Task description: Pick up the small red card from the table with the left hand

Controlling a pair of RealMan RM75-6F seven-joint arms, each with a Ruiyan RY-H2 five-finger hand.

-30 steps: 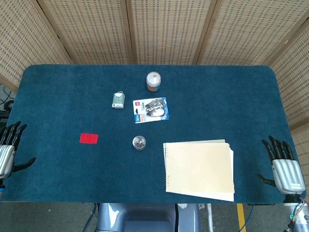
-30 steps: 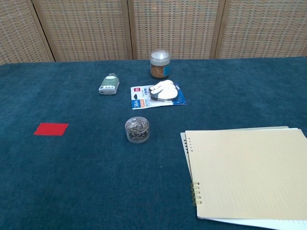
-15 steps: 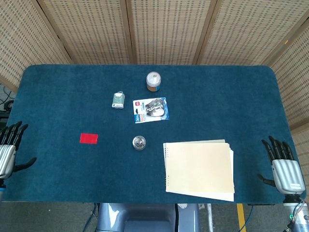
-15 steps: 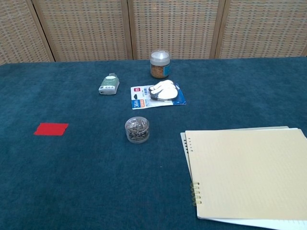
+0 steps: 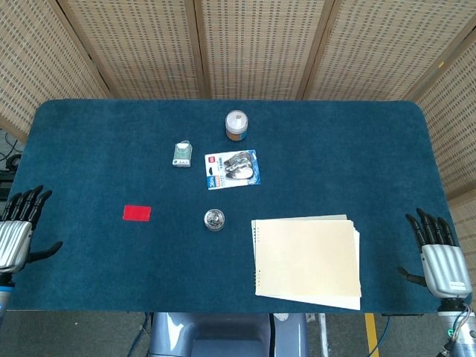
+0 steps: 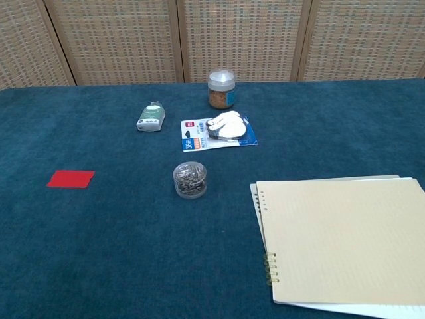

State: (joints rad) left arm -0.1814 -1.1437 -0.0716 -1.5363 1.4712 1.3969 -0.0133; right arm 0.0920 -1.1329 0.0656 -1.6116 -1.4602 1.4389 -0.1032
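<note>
**At the tabletop's edges, the left hand moves right, the right waits; card untouched**

On the blue tabletop (image 5: pixel 104 149) the small red card (image 5: pixel 137 213) lies flat at about nine o'clock from the centre, with bare cloth all around it. That isolation looks helpful: nothing crowds the approach from the left.

The left hand (image 5: pixel 16 236) is moving at the near-left edge, at roughly eight o'clock, well apart from the card. Its fingers (image 5: pixel 30 201) are spread and extended, thumb out to the side, and it holds nothing. I judge this a ready posture for the reach. The right hand (image 5: pixel 439 260) sits at the four o'clock corner, likewise spread and empty, parked clear of the work since the task is not its own. Neither hand shows in the chest view.

Other things cluster nearer the middle: a clear pot of clips (image 5: pixel 214 219) just right of the card's line, a blue blister pack (image 5: pixel 233 168) and a small green packet (image 5: pixel 182 154) toward twelve o'clock, a lidded jar (image 5: pixel 236 125) beyond them, and a spiral notebook (image 5: pixel 306 260) at five o'clock.

A thin card lying flush on napped cloth will likely be hard to get under; the fingers may need to pinch an edge.
</note>
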